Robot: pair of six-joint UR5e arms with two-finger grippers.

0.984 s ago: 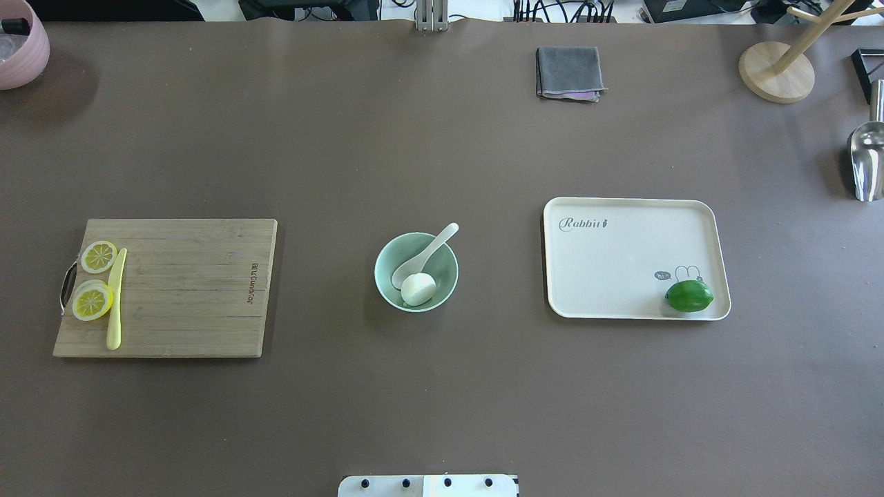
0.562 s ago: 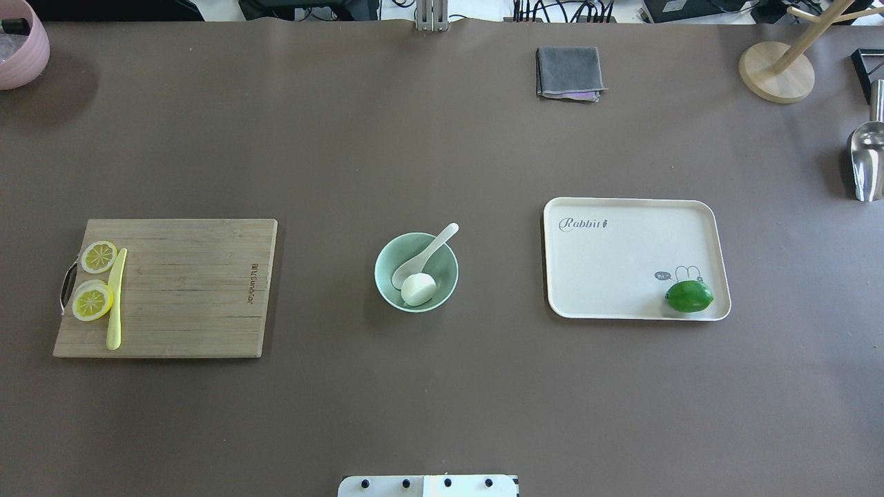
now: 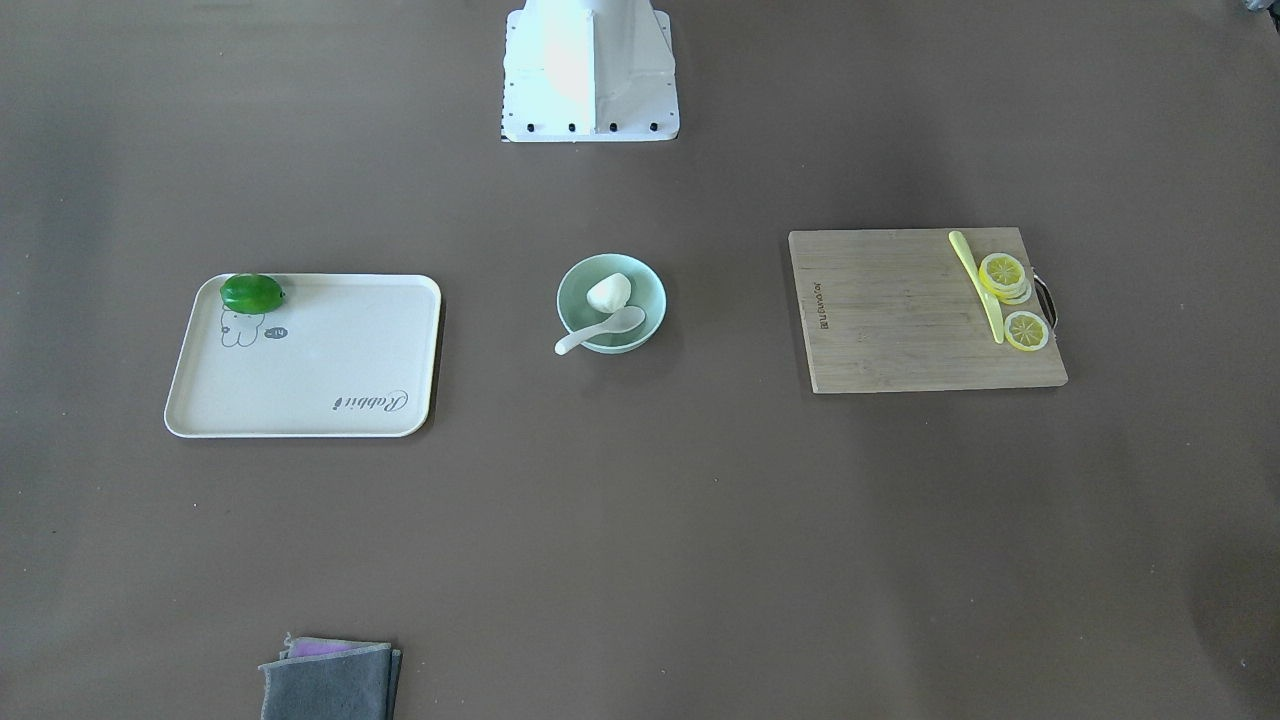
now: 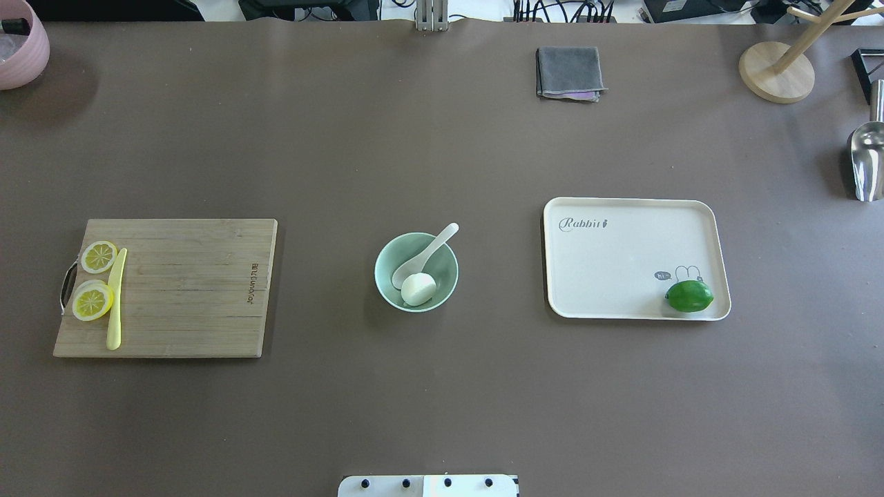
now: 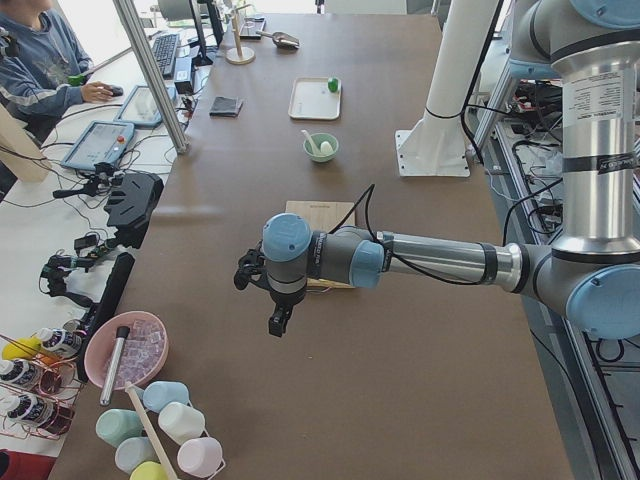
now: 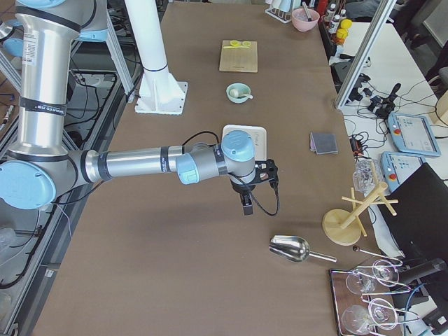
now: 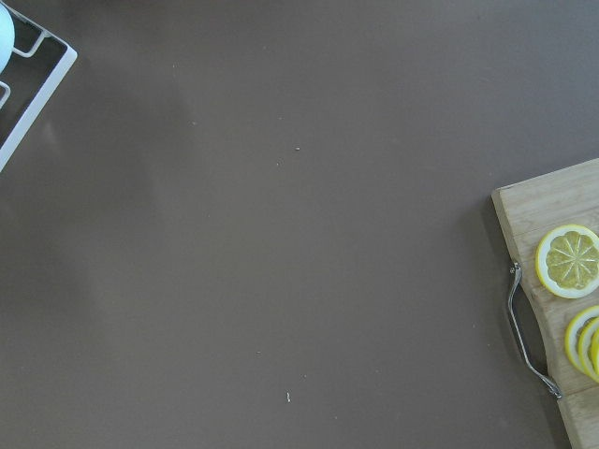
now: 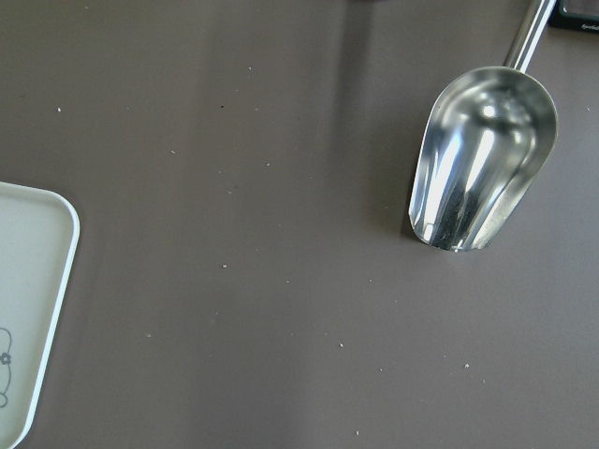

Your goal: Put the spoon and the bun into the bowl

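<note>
The pale mint-green bowl stands at the table's middle. The white bun lies inside it. The white spoon has its scoop in the bowl and its handle resting over the far-right rim. The front-facing view shows the same bowl, bun and spoon. My left gripper shows only in the exterior left view, far off over the table's left end. My right gripper shows only in the exterior right view, near the right end. I cannot tell whether either is open or shut.
A wooden cutting board with lemon slices and a yellow-green knife lies at left. A cream tray with a lime lies at right. A grey cloth, metal scoop and wooden stand sit far right.
</note>
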